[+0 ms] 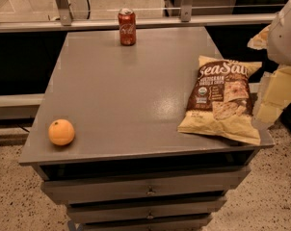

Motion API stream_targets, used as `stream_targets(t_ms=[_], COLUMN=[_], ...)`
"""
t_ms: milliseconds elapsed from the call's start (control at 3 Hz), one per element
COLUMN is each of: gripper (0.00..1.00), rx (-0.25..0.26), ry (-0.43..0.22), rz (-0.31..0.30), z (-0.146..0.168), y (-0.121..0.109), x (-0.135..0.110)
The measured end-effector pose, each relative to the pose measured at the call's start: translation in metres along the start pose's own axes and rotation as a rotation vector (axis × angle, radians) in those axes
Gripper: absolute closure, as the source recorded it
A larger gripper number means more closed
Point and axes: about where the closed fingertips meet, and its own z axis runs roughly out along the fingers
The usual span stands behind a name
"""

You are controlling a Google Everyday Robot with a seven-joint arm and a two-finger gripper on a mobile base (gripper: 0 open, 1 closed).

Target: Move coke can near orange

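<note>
The coke can (127,27) stands upright at the far edge of the grey cabinet top (121,95), a little left of the middle. The orange (61,132) lies near the front left corner of the same top, far from the can. My gripper (272,100) hangs at the right edge of the view, just off the cabinet's right side and beside the chip bag. It is far from both the can and the orange and holds nothing that I can see.
A yellow and brown Sea Salt chip bag (221,100) lies flat on the right part of the top. The cabinet has drawers (148,190) below its front edge. A metal rail (136,23) runs behind the cabinet.
</note>
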Motion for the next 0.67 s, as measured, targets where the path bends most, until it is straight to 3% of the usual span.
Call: stream_targets(t_ms=[333, 667], gripper=[0.0, 0.0], rx=[0.0, 0.01], ry=[0.0, -0.039], rz=[0.0, -0.003], z=[0.0, 0.018], y=[0.0, -0.02], x=[0.0, -0.014])
